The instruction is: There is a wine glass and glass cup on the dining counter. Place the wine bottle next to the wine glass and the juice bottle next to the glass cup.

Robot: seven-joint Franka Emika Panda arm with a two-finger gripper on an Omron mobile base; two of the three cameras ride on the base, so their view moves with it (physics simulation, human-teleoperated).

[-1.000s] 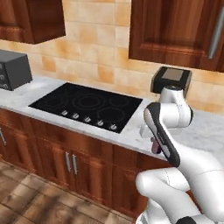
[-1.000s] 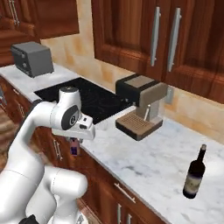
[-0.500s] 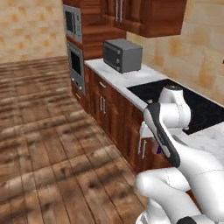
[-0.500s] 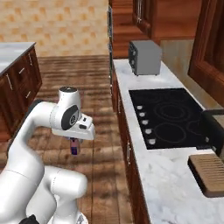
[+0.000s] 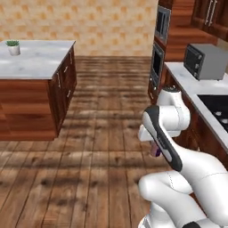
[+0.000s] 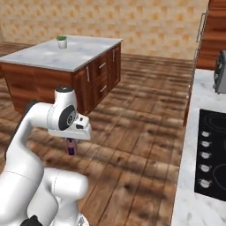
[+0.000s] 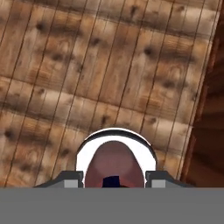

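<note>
The base has swung round: a second ago it faced the black hob and a coffee machine, with the wine bottle standing on that marble off to the right, and now it looks across bare wooden floor point(image 5: 89, 147) toward the dining counter point(image 6: 66, 55), well apart from the robot. A small potted plant point(image 6: 62, 42) stands on that worktop; I cannot make out the wine glass or the cup from here.

The tool point(image 6: 70, 145) hangs below the folded arm, clenched on the juice bottle point(image 6: 70, 147), whose pinkish body shows beneath the hand just as it did in the earlier pictures. In the hand view the bottle point(image 7: 114, 164) sits between the two dark fingertips point(image 7: 72, 178), seen end-on over the floorboards.

So I judge the pick-up done and the carry under way: the juice bottle is aloft, travelling toward the worktop, and the placing beside the cup is not yet begun. The wine bottle's turn is yet to come.
</note>
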